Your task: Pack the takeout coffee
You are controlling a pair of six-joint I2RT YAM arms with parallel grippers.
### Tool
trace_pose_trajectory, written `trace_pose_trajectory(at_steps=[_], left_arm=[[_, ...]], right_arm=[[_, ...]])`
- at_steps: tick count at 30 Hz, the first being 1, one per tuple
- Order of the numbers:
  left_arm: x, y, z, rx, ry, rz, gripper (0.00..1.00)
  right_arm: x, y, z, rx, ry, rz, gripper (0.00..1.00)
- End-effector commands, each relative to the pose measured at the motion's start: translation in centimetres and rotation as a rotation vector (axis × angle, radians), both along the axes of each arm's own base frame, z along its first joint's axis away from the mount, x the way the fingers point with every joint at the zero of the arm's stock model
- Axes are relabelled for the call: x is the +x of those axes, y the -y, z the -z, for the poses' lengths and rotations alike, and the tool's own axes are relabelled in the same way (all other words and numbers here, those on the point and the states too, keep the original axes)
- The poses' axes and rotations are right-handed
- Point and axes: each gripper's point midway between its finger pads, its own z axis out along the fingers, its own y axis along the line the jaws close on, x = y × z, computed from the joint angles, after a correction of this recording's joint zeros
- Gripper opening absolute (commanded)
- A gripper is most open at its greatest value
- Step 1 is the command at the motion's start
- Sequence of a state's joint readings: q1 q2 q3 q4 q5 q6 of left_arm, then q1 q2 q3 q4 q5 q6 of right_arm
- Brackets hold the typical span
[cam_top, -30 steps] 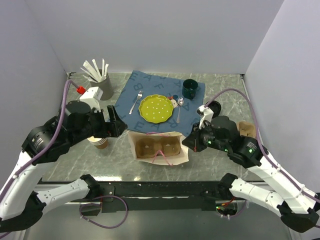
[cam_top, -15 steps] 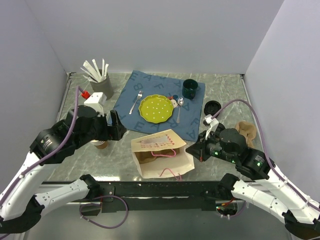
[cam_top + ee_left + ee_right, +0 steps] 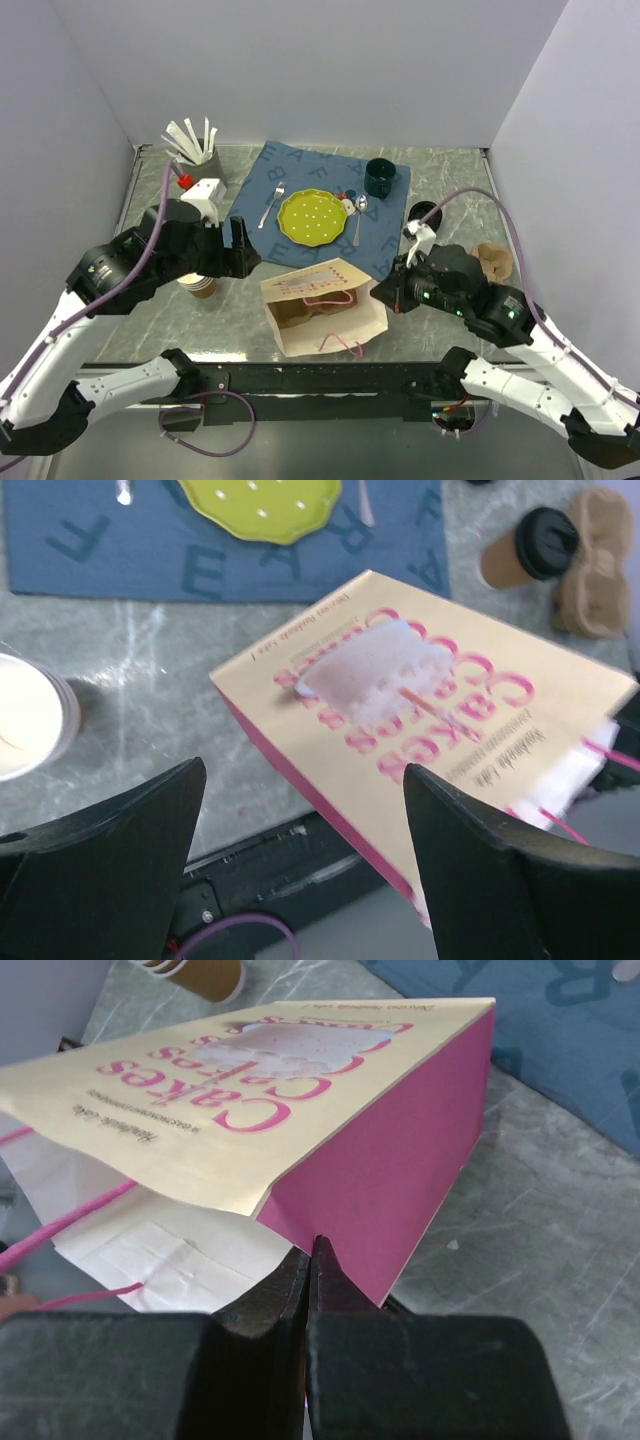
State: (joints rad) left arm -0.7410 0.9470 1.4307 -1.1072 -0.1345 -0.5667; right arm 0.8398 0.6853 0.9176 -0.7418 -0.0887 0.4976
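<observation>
A grey marbled tabletop (image 3: 445, 170) is boxed in by plain white walls (image 3: 300, 70) on the left, back and right. At the middle back, a blue cloth mat printed with letters (image 3: 300, 170) carries a round yellow-green plate (image 3: 313, 217), with a dark green ceramic mug (image 3: 379, 178) on its far right corner. A grey holder of white utensils (image 3: 205, 170) stands back left. A cream paper bag with pink sides and pink cord handles (image 3: 325, 300) lies on its side close to the black front rail (image 3: 320, 378), printed face up, mouth toward that rail. My left pincer (image 3: 300, 785) hangs spread wide over the bag's left back corner, gripping nothing, just beside a stack of lidless beige paper cups (image 3: 200, 285). My right pincer (image 3: 310, 1250) is pressed together, its tip at the lower edge of the bag's pink side. The takeout coffee, a tan paper cup with a black lid (image 3: 528, 552), stands on bare stone off the mat's right edge. It is beside a brown cardboard cup carrier (image 3: 592, 550) and apart from the bag.
</observation>
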Motion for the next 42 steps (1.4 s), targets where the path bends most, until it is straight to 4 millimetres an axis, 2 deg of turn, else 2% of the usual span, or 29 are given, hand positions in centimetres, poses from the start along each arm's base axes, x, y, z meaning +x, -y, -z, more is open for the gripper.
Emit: trace_pose_trajectory(at_steps=[1, 2, 3, 4, 5, 6, 7, 8, 12, 13, 15, 19, 22, 23, 25, 26, 27, 29, 34, 37, 40, 41, 42], left_arm=[[-2.7, 0.2, -3.5, -0.109, -0.028, 0.054, 0.86], [-2.7, -0.1, -4.9, -0.122, -0.011, 0.045, 0.87], [-2.6, -0.4, -5.1, -0.113, -0.009, 0.025, 0.87], [-2.7, -0.7, -5.2, -0.098, -0.014, 0.020, 0.87], [-2.4, -0.7, -5.1, -0.084, -0.015, 0.017, 0.87], [-2.3, -0.7, -4.8, -0.073, -0.019, 0.014, 0.87], [-2.1, -0.5, -4.6, -0.071, -0.018, 0.016, 0.86], [-2.0, -0.3, -3.8, -0.059, -0.034, 0.023, 0.86], [-1.3, -0.3, -2.8, -0.013, -0.039, 0.015, 0.87], [-1.1, -0.3, -2.8, 0.001, -0.029, 0.024, 0.87], [-0.2, 0.1, -3.1, 0.008, -0.005, 0.018, 0.87], [1.9, 1.3, -2.8, 0.067, 0.017, 0.045, 0.87], [3.5, 1.7, -2.9, 0.111, 0.040, 0.034, 0.87], [3.9, 1.9, -3.1, 0.119, 0.051, 0.038, 0.87], [4.5, 2.5, -2.6, 0.153, 0.050, 0.072, 0.87], [4.5, 2.6, -2.1, 0.162, 0.045, 0.081, 0.88], [4.5, 3.0, -1.8, 0.163, 0.039, 0.105, 0.88], [4.8, 3.8, -1.4, 0.156, 0.042, 0.130, 0.88], [5.8, 6.2, -1.1, 0.106, 0.071, 0.193, 0.87], [5.7, 7.1, -1.2, 0.082, 0.038, 0.212, 0.76], [5.2, 7.0, -1.2, 0.063, -0.036, 0.173, 0.43], [4.5, 7.3, -1.1, 0.045, -0.068, 0.184, 0.30], [3.9, 7.1, -1.0, 0.023, -0.114, 0.156, 0.25]], right_arm=[[1.4, -0.9, -5.6, 0.049, -0.061, 0.109, 0.00], [1.1, -0.9, -5.9, 0.017, -0.105, 0.104, 0.00], [1.1, -1.1, -8.1, 0.031, -0.115, 0.111, 0.00], [1.6, -2.2, -6.2, -0.045, -0.208, 0.116, 0.00], [1.3, -2.3, -4.6, -0.104, -0.269, 0.107, 0.00], [0.8, -2.8, -2.8, -0.143, -0.329, 0.077, 0.06], [1.0, -3.2, -1.6, -0.177, -0.362, 0.082, 0.08], [1.1, -3.4, -1.4, -0.177, -0.358, 0.077, 0.10], [3.3, -3.1, -4.0, -0.154, -0.240, 0.115, 0.19], [4.1, -2.7, -4.0, -0.185, -0.217, 0.132, 0.20], [4.5, -2.5, -4.8, -0.200, -0.179, 0.122, 0.21], [5.4, -1.9, -4.6, -0.254, -0.110, 0.109, 0.22], [5.9, -2.0, -4.9, -0.261, -0.060, 0.077, 0.29], [6.2, -1.8, -5.0, -0.271, -0.054, 0.087, 0.34], [6.7, -1.6, -6.8, -0.255, -0.056, 0.138, 0.38], [6.4, -0.7, -6.8, -0.285, -0.080, 0.166, 0.42], [6.3, -0.9, -7.9, -0.263, -0.083, 0.176, 0.46], [5.4, -0.6, -8.2, -0.243, -0.140, 0.203, 0.54], [3.3, -1.2, -9.1, -0.089, -0.253, 0.240, 0.59], [2.0, -0.8, -8.4, -0.067, -0.341, 0.282, 0.60], [1.1, 0.1, -7.5, -0.071, -0.399, 0.340, 0.61], [1.5, 0.6, -7.3, -0.080, -0.390, 0.375, 0.61], [1.7, 0.9, -7.2, -0.080, -0.384, 0.395, 0.61]])
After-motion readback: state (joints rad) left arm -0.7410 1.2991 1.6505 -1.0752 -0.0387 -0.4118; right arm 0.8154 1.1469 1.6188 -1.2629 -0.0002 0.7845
